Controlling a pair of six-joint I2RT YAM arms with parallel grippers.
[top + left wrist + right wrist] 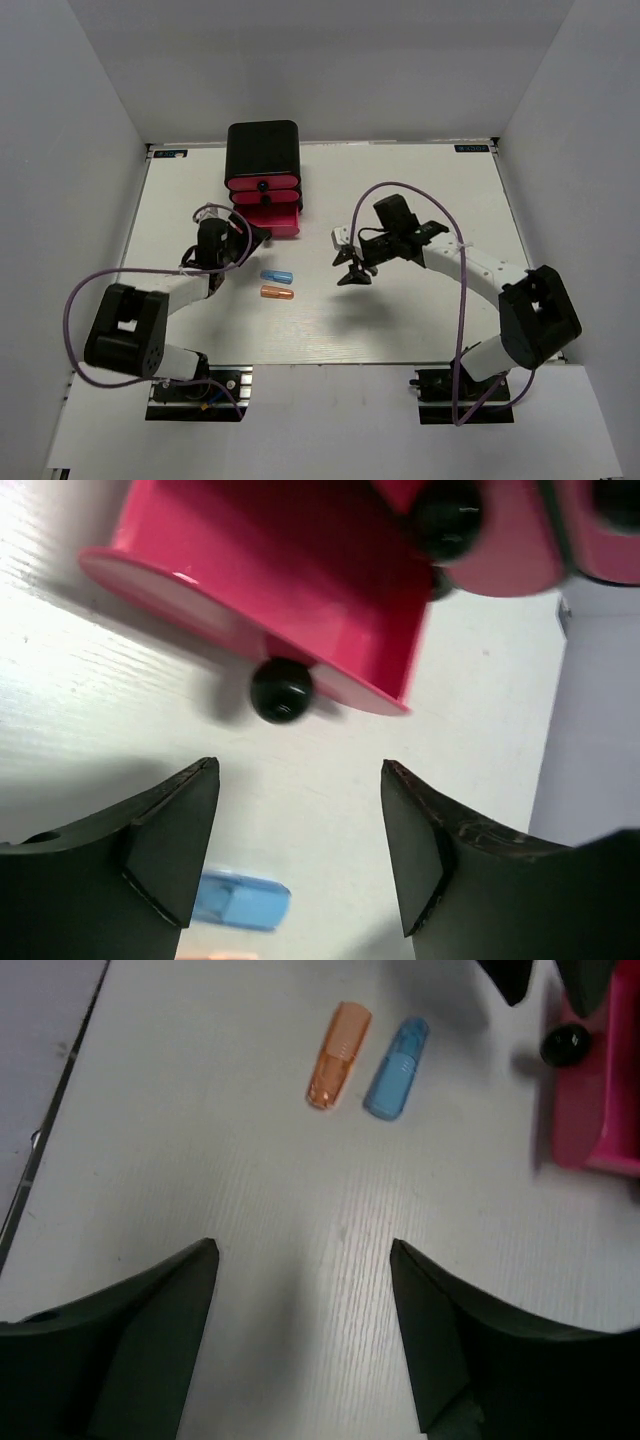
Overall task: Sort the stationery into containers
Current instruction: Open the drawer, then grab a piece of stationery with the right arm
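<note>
Stationery: a blue piece (275, 276) and an orange piece (276, 292) lay side by side on the desk (420, 200), between my arms and outside every drawer.
Containers: the black box (262, 140) stood at the far side; its lowest pink drawer (272, 220) was pulled out and the two above it were shut.
Left end effector (300, 850): the jaws were wide apart with nothing between them, just short of the open drawer's knob (281, 689).
Right end effector (305, 1340): it gaped wide and empty over bare desk, near the two pieces.
Risk, pieces: they lay so close together that, I judged, closing on one could nudge or roll the other away.
Risk, arms: both reached toward the same patch, so I judged that my wrists might collide.
Risk, drawer: my left jaws sat close enough to bump the knob and push the drawer shut.
Hidden: I could not see the shut drawers' insides or what they held.
Unclear: a small white block (341, 238) showed beside my right wrist; I could not tell whether it rested on the desk.
</note>
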